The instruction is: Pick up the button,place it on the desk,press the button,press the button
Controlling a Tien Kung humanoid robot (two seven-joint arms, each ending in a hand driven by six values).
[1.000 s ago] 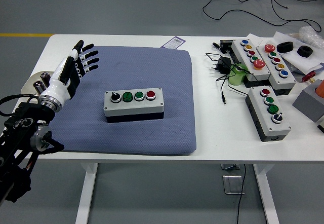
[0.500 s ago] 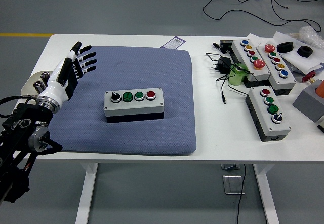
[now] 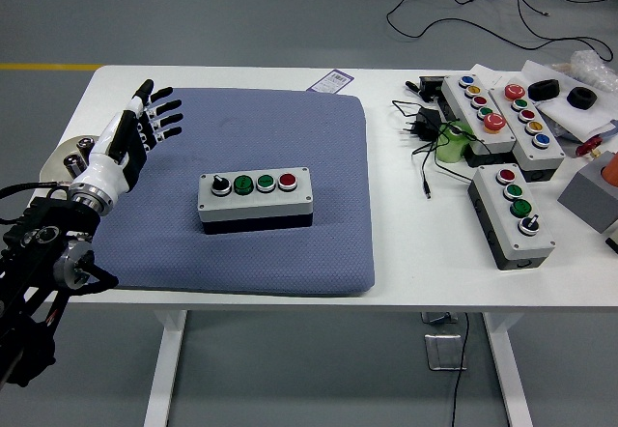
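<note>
While nothing was held in it, the left hand (image 3: 135,132) was raised with its fingers (image 3: 166,118) spread flat over the far left corner of the blue mat (image 3: 290,156). The grey button box (image 3: 255,198), with a black knob, two green buttons and a red one, was seen lying near the middle of the mat, well apart from the hand. Three more button boxes (image 3: 512,216) and cables (image 3: 425,132) were spread over the right of the white tabletop (image 3: 415,263).

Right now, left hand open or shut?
Open. The left hand has fingers spread, holding nothing, over the blue mat's left edge.
</note>
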